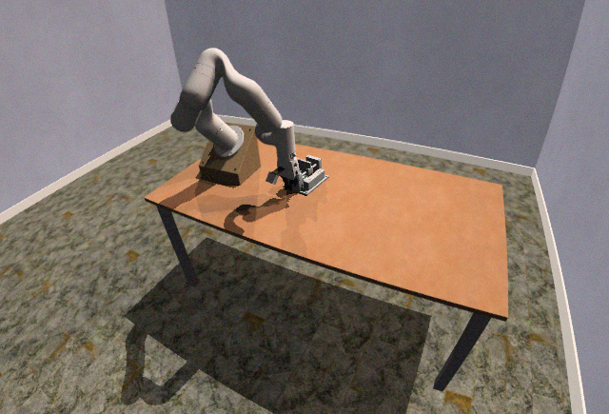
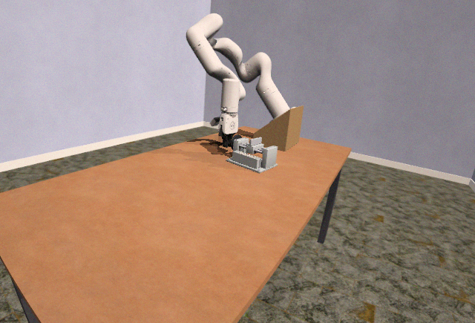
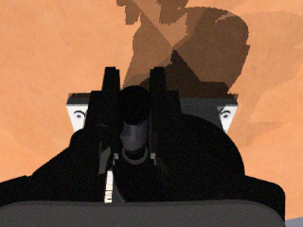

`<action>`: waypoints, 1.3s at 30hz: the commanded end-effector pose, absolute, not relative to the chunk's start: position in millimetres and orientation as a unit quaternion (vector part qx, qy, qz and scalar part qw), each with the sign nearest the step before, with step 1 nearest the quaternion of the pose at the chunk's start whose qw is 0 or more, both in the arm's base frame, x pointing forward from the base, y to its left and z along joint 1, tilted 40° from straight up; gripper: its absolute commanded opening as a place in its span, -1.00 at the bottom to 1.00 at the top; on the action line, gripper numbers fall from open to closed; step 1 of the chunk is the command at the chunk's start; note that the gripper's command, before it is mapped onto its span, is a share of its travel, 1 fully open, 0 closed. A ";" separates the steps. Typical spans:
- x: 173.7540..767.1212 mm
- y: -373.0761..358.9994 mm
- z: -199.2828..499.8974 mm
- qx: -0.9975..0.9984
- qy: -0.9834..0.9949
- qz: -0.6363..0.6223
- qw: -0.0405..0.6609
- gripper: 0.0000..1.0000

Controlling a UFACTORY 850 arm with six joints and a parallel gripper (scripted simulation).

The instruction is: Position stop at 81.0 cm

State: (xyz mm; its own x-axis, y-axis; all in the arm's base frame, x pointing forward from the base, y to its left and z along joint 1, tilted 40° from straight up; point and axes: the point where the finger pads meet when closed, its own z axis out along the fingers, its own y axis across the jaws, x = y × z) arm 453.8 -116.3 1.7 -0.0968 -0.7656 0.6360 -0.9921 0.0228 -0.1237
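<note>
My gripper [image 1: 292, 186] [image 2: 227, 143] [image 3: 134, 86] points down at the near end of the grey stop fixture [image 1: 315, 183] [image 2: 245, 160]. It is shut on the handwheel's dark round knob [image 3: 135, 105], which stands between the two fingers in the wrist view. The dark handwheel [image 2: 237, 136] [image 3: 213, 147] shows as a disc beside the fingers, partly hidden by the gripper. The grey stop [image 2: 255, 142] sits on rods between the fixture's end blocks. A white scale strip [image 3: 109, 189] shows in part; its reading is too small and hidden to tell.
The fixture's far end block [image 2: 269, 156] stands upright on the base plate. The arm's wooden wedge base [image 1: 230, 168] [image 2: 293, 129] stands behind the fixture on the orange-brown table [image 1: 418, 223] [image 2: 153, 215]. Shadows of arm and gripper fall beside the fixture.
</note>
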 end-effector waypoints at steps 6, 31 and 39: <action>450.3 -121.8 -5.8 0.641 -0.686 0.279 0.202 -0.88; 423.0 -128.3 -17.8 0.641 -0.686 0.279 0.202 -0.88; 409.5 -123.9 -14.5 0.641 -0.686 0.279 0.202 -0.88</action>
